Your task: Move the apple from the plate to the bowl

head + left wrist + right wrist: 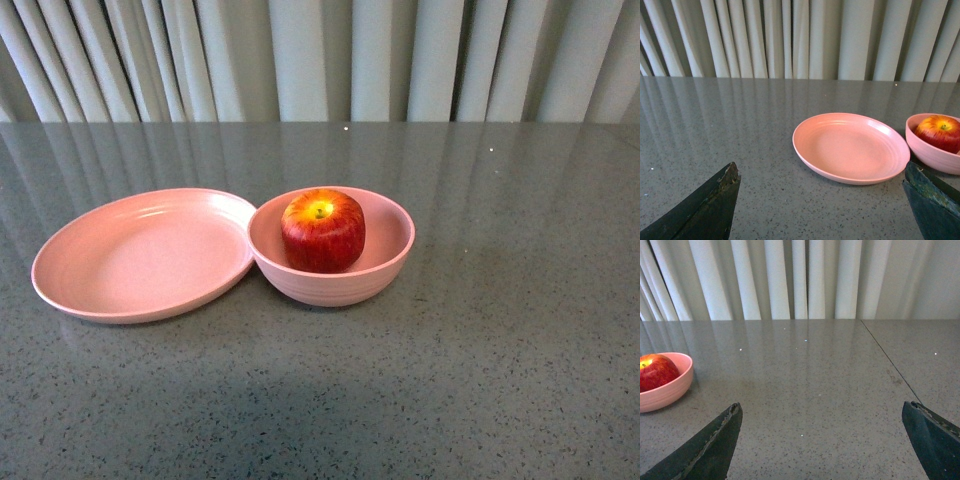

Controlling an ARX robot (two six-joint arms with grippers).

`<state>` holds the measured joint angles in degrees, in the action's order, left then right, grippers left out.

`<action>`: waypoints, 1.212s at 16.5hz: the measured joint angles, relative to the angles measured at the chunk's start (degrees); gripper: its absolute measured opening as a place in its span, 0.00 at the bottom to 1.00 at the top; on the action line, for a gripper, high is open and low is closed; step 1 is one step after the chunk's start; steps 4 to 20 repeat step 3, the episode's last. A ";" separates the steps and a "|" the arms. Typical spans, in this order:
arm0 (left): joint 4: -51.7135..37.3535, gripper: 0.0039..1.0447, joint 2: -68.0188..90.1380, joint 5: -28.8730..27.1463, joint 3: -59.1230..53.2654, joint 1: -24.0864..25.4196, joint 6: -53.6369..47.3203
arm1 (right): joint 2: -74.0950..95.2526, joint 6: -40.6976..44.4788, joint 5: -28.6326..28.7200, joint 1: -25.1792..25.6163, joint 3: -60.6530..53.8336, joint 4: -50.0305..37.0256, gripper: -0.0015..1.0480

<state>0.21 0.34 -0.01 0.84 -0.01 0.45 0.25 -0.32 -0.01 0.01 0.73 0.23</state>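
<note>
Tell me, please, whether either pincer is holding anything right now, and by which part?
Nothing is held: the left pincer and right pincer are open and empty, above the table.

Red apple [323, 231] with a yellow-orange patch at its stem dimple, pale-pink bowl [385, 262] with faint ridges, pale-pink plate [140, 255] with faint concentric rings, grey speckled desk [480, 380], off-white pleated curtain [320, 60]
</note>
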 joint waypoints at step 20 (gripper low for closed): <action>0.00 0.94 0.00 0.00 0.00 0.00 0.00 | 0.00 0.00 0.02 0.00 0.00 0.00 0.94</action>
